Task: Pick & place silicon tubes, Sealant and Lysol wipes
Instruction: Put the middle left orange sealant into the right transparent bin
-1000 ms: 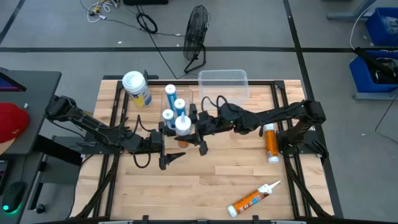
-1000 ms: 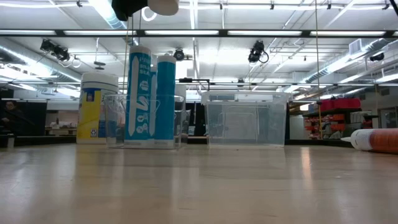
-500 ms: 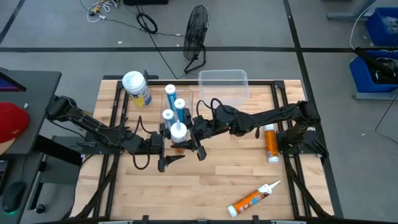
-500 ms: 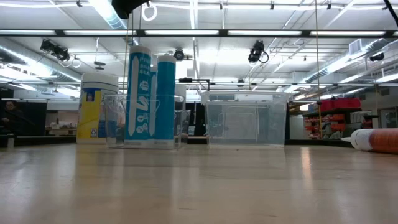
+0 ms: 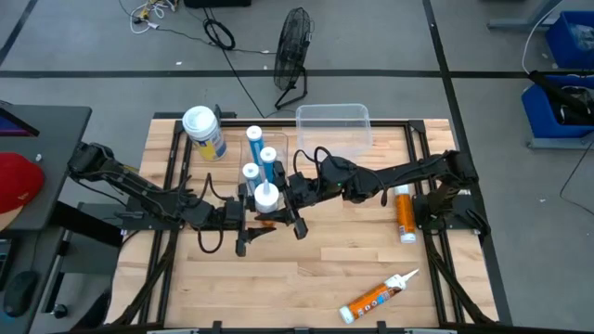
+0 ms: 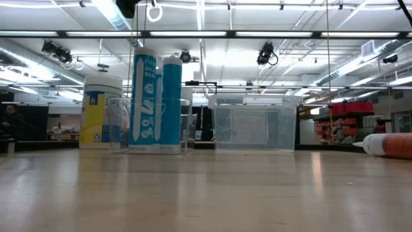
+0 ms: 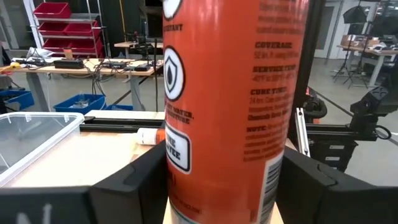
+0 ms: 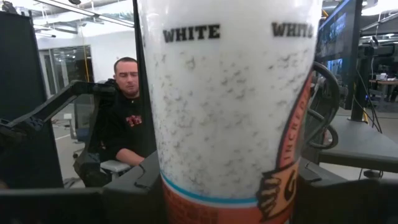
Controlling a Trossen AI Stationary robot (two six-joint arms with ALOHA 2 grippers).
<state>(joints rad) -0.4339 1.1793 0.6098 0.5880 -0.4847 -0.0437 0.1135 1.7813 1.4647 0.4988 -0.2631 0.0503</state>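
Wood-slat table (image 5: 306, 260) on a grey shop floor, fan (image 5: 292, 46) standing on the floor past the far edge. Both arms meet mid-table on one orange sealant tube (image 5: 266, 195), held roughly upright, white end up, lifted off the table top. Right end effector (image 5: 278, 202) comes in from the right edge and is clamped on the tube's white section; in its wrist view the fingers sit flush on both sides. Left end effector (image 5: 255, 225) comes in from the left edge and has the orange printed section between its fingers; in its wrist view both fingers sit tight against the tube, so it reads as clamped too. Wipes canister (image 5: 203, 130) stands upright near the far left corner, apart from both arms, nothing touching it. Three blue tubes (image 5: 254, 134) with white caps stand in a clear bin (image 6: 148, 125) just beside the canister, directly behind the held tube. Second clear bin (image 5: 332, 125) sits at the far edge near the middle. Two more orange tubes lie flat: one (image 5: 405, 213) near the right edge by the right arm's base, one with a nozzle (image 5: 376, 299) at the near edge toward the right corner. Person (image 8: 127, 124) seated in the room beyond, seen in the right wrist view.
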